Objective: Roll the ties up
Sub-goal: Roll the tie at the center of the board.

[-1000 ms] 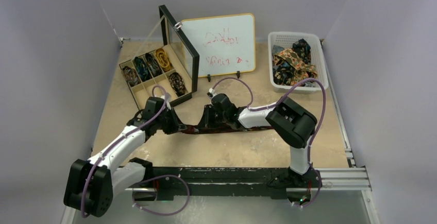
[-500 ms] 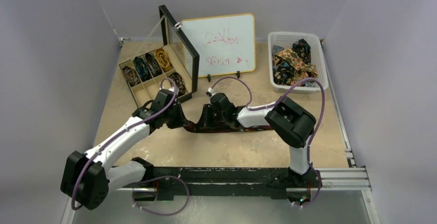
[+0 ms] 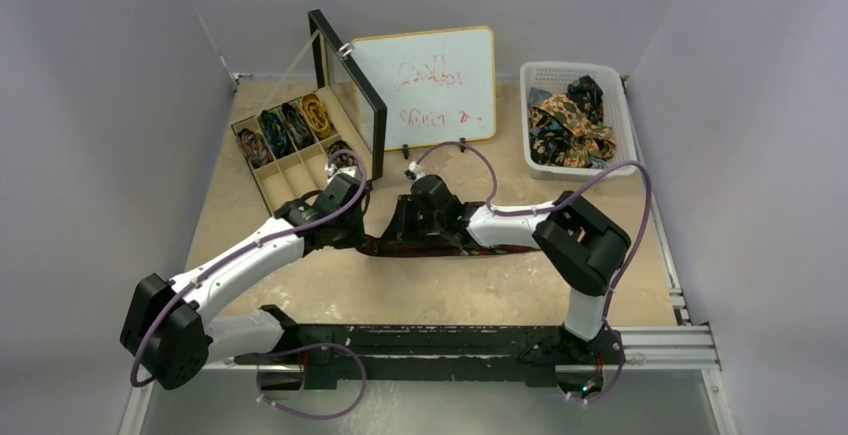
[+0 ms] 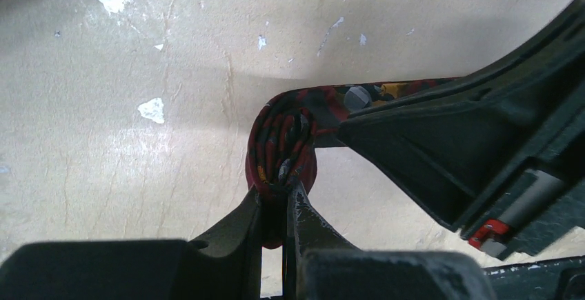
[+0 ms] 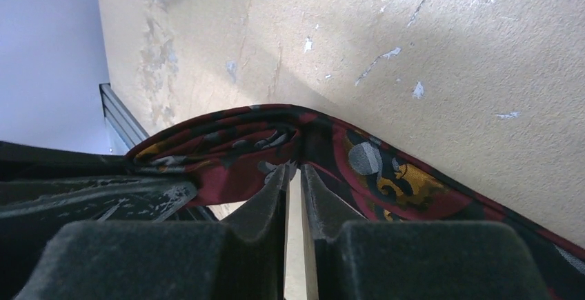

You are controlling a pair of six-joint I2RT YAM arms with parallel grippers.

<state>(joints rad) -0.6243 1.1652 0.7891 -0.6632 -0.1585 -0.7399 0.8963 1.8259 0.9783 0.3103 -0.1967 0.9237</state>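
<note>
**Both claws on maroon tie, mid-surface**

Arm bases sit at near edge of the surface (image 3: 450, 295); both arms reach in twd the middle. The maroon tie (image 3: 480, 248) lies there as a flat strip running left-right, w/ grey and gold motifs on the red. Its left end is wound into a small coil (image 4: 283, 141), standing on edge on the surface.

L claw (image 4: 283, 193): narrow, fingers pinched on the near side of that coil. R claw (image 5: 293, 172): also narrow, only a slim gap betw. the fingers, tips at the same tie just right of the coil. In the top view the two claws are close together, L (image 3: 352, 230) and R (image 3: 400, 230).

Farther back, twd far-left corner: an open divided box (image 3: 262, 170), lid up, w/ rolled ties (image 3: 297, 120) in its far-row compartments. A whiteboard (image 3: 430, 85) w/ red scribble stands at far edge, centre. Far-right corner: a white basket (image 3: 622, 125) holding loose ties (image 3: 565, 120) in a heap, orange-brown floral and dark ones.
</note>
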